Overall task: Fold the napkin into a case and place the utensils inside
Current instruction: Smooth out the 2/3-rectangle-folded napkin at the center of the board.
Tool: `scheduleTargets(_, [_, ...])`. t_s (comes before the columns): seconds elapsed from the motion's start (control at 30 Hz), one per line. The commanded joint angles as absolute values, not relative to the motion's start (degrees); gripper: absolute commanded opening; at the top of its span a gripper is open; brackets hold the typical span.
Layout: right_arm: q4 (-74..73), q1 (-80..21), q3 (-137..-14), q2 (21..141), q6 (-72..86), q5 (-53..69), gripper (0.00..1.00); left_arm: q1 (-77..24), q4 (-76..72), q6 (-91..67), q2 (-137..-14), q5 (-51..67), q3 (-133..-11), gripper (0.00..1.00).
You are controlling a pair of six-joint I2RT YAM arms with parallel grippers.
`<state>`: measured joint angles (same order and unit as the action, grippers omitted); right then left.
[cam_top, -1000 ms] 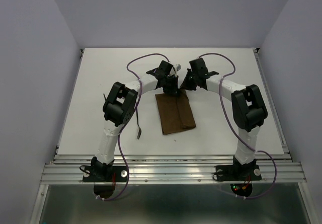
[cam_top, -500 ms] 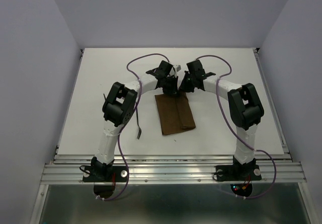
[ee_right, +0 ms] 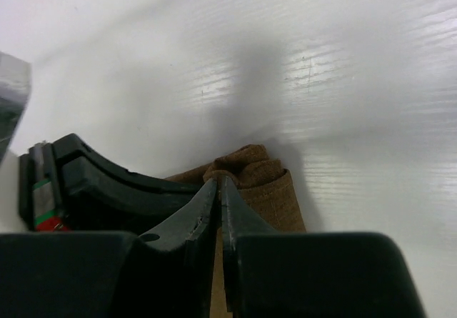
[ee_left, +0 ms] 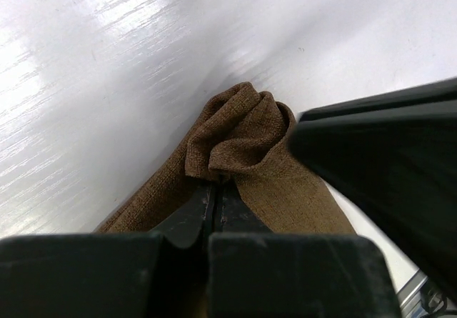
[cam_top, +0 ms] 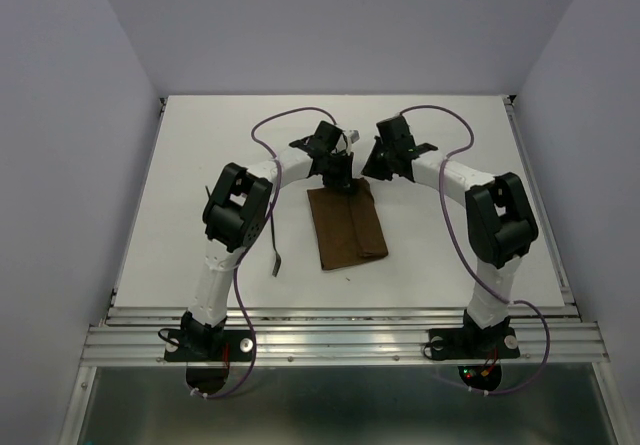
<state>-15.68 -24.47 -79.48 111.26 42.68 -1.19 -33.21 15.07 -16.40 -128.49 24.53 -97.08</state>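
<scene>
Your left hand (ee_left: 216,186) is pressed shut, pinching a bunched corner of the plain dark brown cloth napkin (cam_top: 347,227). The fabric puckers up right at its fingertips. The napkin lies folded into a rectangle on the white table (cam_top: 450,240), running from under the left hand back toward the arm bases. Your right hand (ee_right: 220,182) is just beside the left hand, fingers pressed together, with the tips raised close to the same bunched corner. Can't tell if any cloth is caught between them. One thin dark metal utensil (cam_top: 276,257) lies flat on the table, well behind the left hand, beside the left arm and apart from the napkin's left edge.
</scene>
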Motion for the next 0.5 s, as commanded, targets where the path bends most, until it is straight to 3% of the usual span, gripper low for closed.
scheduleTargets(0.0, [-14.59,-24.52,-77.7,105.91,44.12,-5.54,0.11,-32.78,16.52,-15.12,-124.98,25.4,-95.8,0.0])
scheduleTargets(0.47, [-11.51,-24.52,-73.65,106.52,44.56,-0.62,0.09,-32.78,16.35,-15.29,-125.07,25.84,-96.06,0.0])
